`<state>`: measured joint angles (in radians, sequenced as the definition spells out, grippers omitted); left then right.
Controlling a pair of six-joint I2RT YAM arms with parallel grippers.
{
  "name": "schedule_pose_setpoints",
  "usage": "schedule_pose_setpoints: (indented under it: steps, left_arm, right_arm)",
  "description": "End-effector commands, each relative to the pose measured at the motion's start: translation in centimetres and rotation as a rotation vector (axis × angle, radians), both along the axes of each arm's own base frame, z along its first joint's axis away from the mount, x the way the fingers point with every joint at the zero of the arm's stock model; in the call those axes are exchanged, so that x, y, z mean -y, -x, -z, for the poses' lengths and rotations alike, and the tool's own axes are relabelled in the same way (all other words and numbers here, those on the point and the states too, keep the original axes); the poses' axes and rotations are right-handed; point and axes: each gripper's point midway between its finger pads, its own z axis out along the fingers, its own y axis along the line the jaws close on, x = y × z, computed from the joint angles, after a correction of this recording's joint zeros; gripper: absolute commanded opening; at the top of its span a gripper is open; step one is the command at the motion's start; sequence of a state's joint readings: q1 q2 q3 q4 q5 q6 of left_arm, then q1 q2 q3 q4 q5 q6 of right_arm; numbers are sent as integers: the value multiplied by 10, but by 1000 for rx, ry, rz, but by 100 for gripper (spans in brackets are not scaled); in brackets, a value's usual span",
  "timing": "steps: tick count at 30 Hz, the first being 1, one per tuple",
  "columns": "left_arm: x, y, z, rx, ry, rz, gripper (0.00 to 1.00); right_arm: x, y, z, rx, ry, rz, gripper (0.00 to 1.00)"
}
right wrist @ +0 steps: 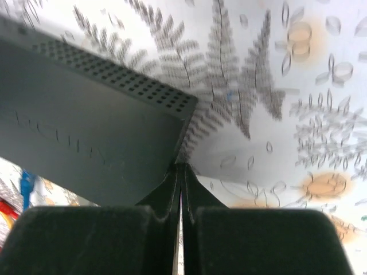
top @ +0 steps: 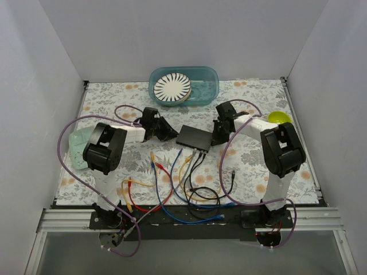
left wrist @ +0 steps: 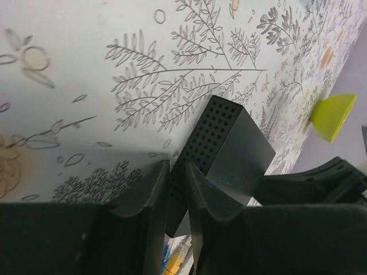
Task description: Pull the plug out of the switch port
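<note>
The flat dark grey rectangular switch (top: 194,137) (left wrist: 229,143) (right wrist: 86,137) lies on the flower-printed tablecloth (top: 114,97), between the two arms and set at a slant. Along the switch's near long edge a row of plugs (top: 199,152) sits in its sockets. Their thin grey and black cables trail from that edge toward the arm bases, where they tangle with red, blue and yellow leads. Which plug fills which socket is too small to tell. The left gripper (top: 167,132) (left wrist: 176,172) sits at the switch's left corner. Its fingers (left wrist: 146,200) stand only a narrow slit apart, and the switch's perforated end shows through that slit. Whether they pinch the corner or merely hang over it cannot be told. The right gripper (top: 217,137) (right wrist: 181,169) is at the switch's right end, clenched with its fingers (right wrist: 198,195) pressed flat together and nothing between them. Its tips are just beside the switch's edge. Beyond the switch's far side stands a translucent teal plastic tub (top: 203,86) holding a round plate with black and white radial stripes (top: 173,87). To the right of the switch, past the right arm, rests a small yellow-green bowl (top: 279,118) (left wrist: 335,114). Well to the switch's left, a mint green object (top: 77,146) lies partly hidden by the left arm.
</note>
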<state>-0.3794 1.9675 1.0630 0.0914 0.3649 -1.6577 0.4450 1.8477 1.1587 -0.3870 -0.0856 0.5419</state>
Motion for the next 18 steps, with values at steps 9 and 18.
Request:
schedule_pose_setpoints:
  steps: [9,18]
  left_arm:
    - [0,62,-33,0,26,82,20]
    - [-82,25,-62,85,-217,-254,32]
  right_arm:
    - [-77,-66,-9,74,-190,-132,1]
    - [-36,-85,-70,287,-72,21,8]
